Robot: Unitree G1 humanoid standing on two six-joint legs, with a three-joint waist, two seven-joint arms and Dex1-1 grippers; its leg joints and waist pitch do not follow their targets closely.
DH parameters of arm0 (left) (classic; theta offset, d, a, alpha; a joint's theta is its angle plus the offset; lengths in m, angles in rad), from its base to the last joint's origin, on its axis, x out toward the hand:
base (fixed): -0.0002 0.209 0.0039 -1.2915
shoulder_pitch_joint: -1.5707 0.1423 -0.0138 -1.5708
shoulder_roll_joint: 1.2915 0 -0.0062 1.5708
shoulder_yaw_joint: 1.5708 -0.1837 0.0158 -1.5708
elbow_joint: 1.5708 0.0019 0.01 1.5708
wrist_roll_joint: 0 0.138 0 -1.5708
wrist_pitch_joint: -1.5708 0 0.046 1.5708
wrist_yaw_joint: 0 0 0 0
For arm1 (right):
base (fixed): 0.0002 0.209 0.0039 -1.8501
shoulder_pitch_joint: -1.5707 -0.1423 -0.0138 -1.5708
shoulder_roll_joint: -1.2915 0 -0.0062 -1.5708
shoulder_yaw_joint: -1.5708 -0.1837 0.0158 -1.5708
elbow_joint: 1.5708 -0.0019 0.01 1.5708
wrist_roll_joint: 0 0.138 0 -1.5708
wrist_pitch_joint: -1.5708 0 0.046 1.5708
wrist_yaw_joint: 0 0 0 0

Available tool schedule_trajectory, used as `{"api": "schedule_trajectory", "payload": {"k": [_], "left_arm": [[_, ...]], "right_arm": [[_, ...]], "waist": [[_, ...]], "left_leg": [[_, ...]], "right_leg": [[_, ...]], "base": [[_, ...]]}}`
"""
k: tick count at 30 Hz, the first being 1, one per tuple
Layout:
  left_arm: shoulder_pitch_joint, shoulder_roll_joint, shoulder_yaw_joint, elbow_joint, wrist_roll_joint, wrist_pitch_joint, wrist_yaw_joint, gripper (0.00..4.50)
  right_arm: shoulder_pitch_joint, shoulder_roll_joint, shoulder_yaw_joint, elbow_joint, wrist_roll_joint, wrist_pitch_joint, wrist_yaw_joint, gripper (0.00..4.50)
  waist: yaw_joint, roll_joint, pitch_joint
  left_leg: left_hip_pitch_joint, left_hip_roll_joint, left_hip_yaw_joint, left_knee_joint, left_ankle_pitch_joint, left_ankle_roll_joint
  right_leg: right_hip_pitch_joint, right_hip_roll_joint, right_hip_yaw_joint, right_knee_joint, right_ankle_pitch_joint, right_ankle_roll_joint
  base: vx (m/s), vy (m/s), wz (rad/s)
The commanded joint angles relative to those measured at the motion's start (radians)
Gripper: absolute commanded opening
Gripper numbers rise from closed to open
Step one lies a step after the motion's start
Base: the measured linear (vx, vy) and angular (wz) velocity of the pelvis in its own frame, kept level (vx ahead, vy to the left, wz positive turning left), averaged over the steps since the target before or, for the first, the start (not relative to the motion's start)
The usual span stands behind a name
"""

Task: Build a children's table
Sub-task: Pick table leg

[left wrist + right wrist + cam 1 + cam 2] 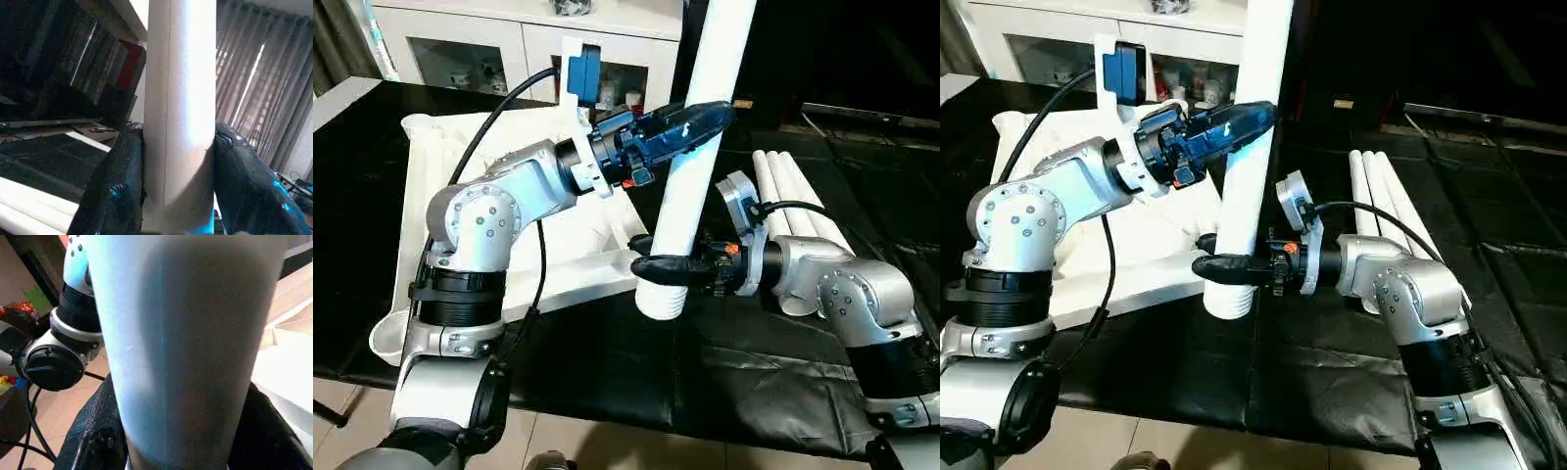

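Table leg (690, 166) stands upright, pinched between the left gripper (690, 122) fingers higher up and the right gripper (658, 266) fingers near its base; next, seat it into the tabletop (450, 186) corner beside them.

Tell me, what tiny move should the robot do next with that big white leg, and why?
Probably ease the leg sideways toward the tabletop's near corner. The left gripper and right gripper both clasp it nearly upright, but its ribbed end hangs just beside that corner, above the black cloth.
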State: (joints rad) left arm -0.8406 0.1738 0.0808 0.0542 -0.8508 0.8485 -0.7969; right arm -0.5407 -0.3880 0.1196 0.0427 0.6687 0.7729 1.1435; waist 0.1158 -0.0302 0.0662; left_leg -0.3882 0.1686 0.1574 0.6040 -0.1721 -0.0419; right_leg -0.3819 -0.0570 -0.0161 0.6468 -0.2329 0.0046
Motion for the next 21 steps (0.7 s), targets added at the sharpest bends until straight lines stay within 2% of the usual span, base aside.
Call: {"api": "schedule_trajectory", "payload": {"k": [1, 3, 5, 8, 10, 11, 13, 16, 19, 21], "left_arm": [[-0.014, -0.013, -0.025, -0.056, -0.018, 0.013, -0.005, 2.1], [-0.019, -0.028, -0.007, -0.05, -0.044, 0.029, 0.013, 2.45], [-0.021, -0.031, -0.003, -0.051, -0.054, 0.034, 0.01, 2.52], [-0.021, -0.036, -0.003, -0.05, -0.052, 0.029, 0.018, 2.91], [-0.018, -0.045, -0.005, -0.044, -0.033, 0.014, 0.038, 2.92], [-0.017, -0.047, -0.005, -0.042, -0.028, 0.011, 0.043, 3.17], [-0.002, -0.064, 0.01, -0.049, -0.045, 0.005, 0.046, 3.31], [0.015, -0.099, 0.048, -0.063, -0.099, 0.008, 0.065, 3.31], [0.019, -0.115, 0.066, -0.064, -0.116, 0.003, 0.082, 3.31], [0.014, -0.135, 0.12, -0.044, -0.177, 0.019, 0.124, 3.31]], "right_arm": [[0.01, -0.003, -0.006, 0.001, -0.005, 0.006, -0.012, 1.99], [0.014, 0.002, -0.006, 0.002, -0.01, 0.0, -0.022, 1.99], [0.015, 0.007, -0.008, 0.009, -0.018, -0.007, -0.037, 1.99], [0.018, 0.018, -0.016, 0.015, -0.024, -0.02, -0.057, 1.98], [0.024, 0.029, -0.03, 0.014, -0.017, -0.019, -0.078, 1.98], [0.025, 0.03, -0.031, 0.014, -0.016, -0.017, -0.08, 1.98], [0.031, 0.044, -0.042, 0.012, -0.014, -0.028, -0.098, 1.98], [0.033, 0.064, -0.062, 0.023, -0.015, -0.049, -0.122, 1.98], [0.03, 0.077, -0.079, 0.032, -0.012, -0.062, -0.144, 1.98], [0.023, 0.094, -0.109, 0.051, -0.011, -0.075, -0.187, 1.98]], "waist": [[0.004, 0.0, -0.081], [0.004, 0.003, -0.08], [0.005, 0.002, -0.081], [0.005, 0.004, -0.081], [0.005, 0.004, -0.081], [0.005, 0.004, -0.082], [0.005, 0.005, -0.081], [0.006, 0.004, -0.081], [0.006, 0.008, -0.082], [0.005, 0.008, -0.081]], "left_leg": [[0.02, 0.044, -0.006, -0.055, -0.051, 0.017], [0.02, 0.044, -0.006, -0.055, -0.057, 0.016], [0.019, 0.044, -0.006, -0.055, -0.055, 0.015], [0.021, 0.043, -0.006, -0.055, -0.057, 0.014], [0.02, 0.045, -0.007, -0.055, -0.051, 0.013], [0.02, 0.044, -0.006, -0.055, -0.052, 0.015], [0.02, 0.044, -0.007, -0.056, -0.055, 0.014], [0.019, 0.044, -0.007, -0.056, -0.059, 0.011], [0.019, 0.044, -0.008, -0.055, -0.062, 0.011], [0.019, 0.043, -0.008, -0.056, -0.07, 0.007]], "right_leg": [[0.057, -0.071, 0.029, -0.061, 0.114, -0.281], [0.055, -0.07, 0.028, -0.062, 0.111, -0.283], [0.056, -0.071, 0.029, -0.062, 0.113, -0.285], [0.055, -0.07, 0.028, -0.062, 0.112, -0.282], [0.056, -0.071, 0.028, -0.062, 0.119, -0.283], [0.056, -0.071, 0.028, -0.062, 0.122, -0.284], [0.056, -0.071, 0.028, -0.062, 0.121, -0.283], [0.057, -0.072, 0.028, -0.063, 0.12, -0.289], [0.057, -0.071, 0.028, -0.061, 0.13, -0.291], [0.057, -0.071, 0.028, -0.063, 0.12, -0.29]], "base": [[0.0, 0.0, 0.0], [0.0, 0.0, 0.0], [0.0, 0.0, 0.0], [0.0, 0.0, 0.0], [0.0, 0.0, 0.0], [0.0, 0.0, 0.0], [0.0, 0.0, 0.0], [0.0, 0.0, 0.0], [0.0, 0.0, 0.0], [0.0, 0.0, 0.0]]}}
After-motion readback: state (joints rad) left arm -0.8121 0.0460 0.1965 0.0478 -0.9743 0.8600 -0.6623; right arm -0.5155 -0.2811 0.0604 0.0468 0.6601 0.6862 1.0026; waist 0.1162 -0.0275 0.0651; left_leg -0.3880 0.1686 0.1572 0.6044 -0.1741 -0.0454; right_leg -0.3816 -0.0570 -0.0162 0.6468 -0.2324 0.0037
